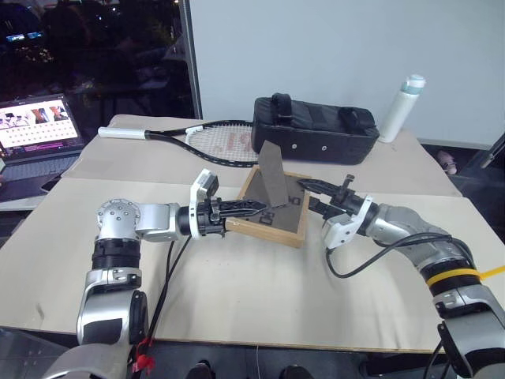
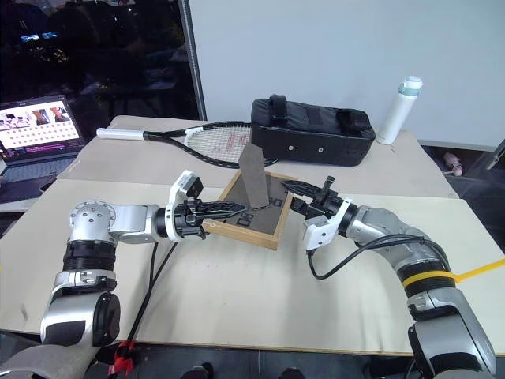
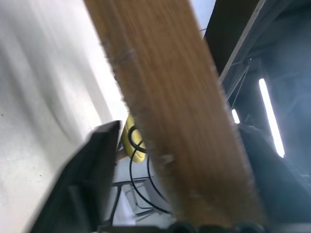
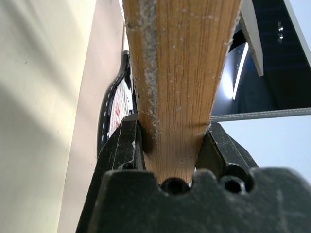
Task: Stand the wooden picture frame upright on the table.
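From the head, the wooden picture frame point(image 1: 272, 215) is seen lifted above the table point(image 1: 237, 292), back up, leg raised. In the left wrist view, the left gripper point(image 1: 256, 210) is seen released. In the right wrist view, the right gripper point(image 4: 172, 145) is seen clenched on the frame's edge.

Legible text: none. Racket point(image 1: 207, 142) on the table point(image 1: 260, 300): red marking on the strings, too small to read. Laptop point(image 1: 38, 130): screen shows rows of small pictures, no readable words; wooden picture frame point(image 1: 272, 207): black marks on its dark back panel, unreadable.
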You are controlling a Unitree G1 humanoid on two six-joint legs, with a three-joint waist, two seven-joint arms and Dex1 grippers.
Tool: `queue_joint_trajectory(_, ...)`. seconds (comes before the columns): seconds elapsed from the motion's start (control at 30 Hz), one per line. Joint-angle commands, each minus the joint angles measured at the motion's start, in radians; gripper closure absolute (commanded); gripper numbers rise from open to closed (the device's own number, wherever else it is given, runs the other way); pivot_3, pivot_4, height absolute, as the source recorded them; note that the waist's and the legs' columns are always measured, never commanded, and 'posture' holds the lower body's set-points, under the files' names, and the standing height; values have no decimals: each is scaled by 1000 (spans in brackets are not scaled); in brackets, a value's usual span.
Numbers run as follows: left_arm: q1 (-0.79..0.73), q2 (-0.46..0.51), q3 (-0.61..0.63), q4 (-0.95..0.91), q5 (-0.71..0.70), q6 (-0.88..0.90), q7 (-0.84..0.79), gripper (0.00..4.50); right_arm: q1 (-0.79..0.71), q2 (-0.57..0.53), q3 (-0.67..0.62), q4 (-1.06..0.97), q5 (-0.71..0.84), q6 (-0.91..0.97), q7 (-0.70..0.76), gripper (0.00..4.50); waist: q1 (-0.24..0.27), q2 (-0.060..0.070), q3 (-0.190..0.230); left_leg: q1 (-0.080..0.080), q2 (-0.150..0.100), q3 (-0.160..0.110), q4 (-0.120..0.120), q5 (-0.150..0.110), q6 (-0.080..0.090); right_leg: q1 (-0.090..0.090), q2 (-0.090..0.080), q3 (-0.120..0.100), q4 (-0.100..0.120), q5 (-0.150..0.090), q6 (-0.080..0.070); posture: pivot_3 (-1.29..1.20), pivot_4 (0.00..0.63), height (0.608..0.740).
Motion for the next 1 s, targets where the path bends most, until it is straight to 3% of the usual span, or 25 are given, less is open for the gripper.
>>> queue_joint_trajectory(0.03, 33, 40, 109, -141, 21, -171, -102, 0, -21, -15, -26, 5, 126, 8, 60, 3278, -3, 0, 0, 0, 0, 0, 0, 0, 0, 0, 0, 0, 0, 0, 0, 0, 150, 721)
queue_joint_trajectory(0.27, 142, 216, 27, -295, 227, -406, -420, 0, 36, 52, -24, -23, 621, 360, 545, 3286, -17, 0, 0, 4, 0, -1, 0, 1, 0, 6, 0, -1, 0, 0, -1, 0, 150, 721)
queue_joint_trajectory(0.37, 216, 203, -9, -359, 378, -643, -506, 0, 39, 93, -72, -51, 786, 710, 681, 3287, -15, 1, 1, 11, 0, -1, -1, 0, 0, 13, 0, -1, -2, 0, 0, 0, 150, 721)
queue_joint_trajectory(0.43, 234, 164, -76, -365, 502, -759, -458, 0, 10, 123, -134, -42, 919, 1039, 689, 3288, -8, 0, 1, 11, 0, -1, 0, 0, 0, 14, 0, -2, -1, 0, -1, 0, 150, 721)
queue_joint_trajectory(0.53, 269, 124, -136, -393, 628, -911, -456, 0, -25, 134, -189, -25, 1006, 1372, 677, 3290, -2, 1, 1, 11, 0, -1, 1, 1, 1, 14, 0, -2, -1, 0, -1, 0, 150, 721)
queue_joint_trajectory(0.7, 298, 97, -185, -398, 725, -1012, -454, 0, -57, 162, -252, 44, 1024, 1560, 646, 3294, 3, 1, 1, 9, 0, -1, -2, 0, 2, 9, 0, -2, -1, -1, -2, 0, 150, 721)
queue_joint_trajectory(0.83, 328, 54, -224, -451, 755, -1036, -431, 0, -80, 190, -265, 160, 992, 1552, 652, 3295, 2, 1, 1, 8, 0, 0, -1, 0, 3, 9, 0, -2, -1, -1, -1, 0, 150, 721)
queue_joint_trajectory(1.0, 345, 43, -248, -459, 782, -1022, -414, 0, -69, 204, -211, 178, 951, 1520, 775, 3295, -10, 1, 1, 9, 0, -1, 1, 0, 3, 10, 0, -2, 0, -3, 4, 0, 150, 721)
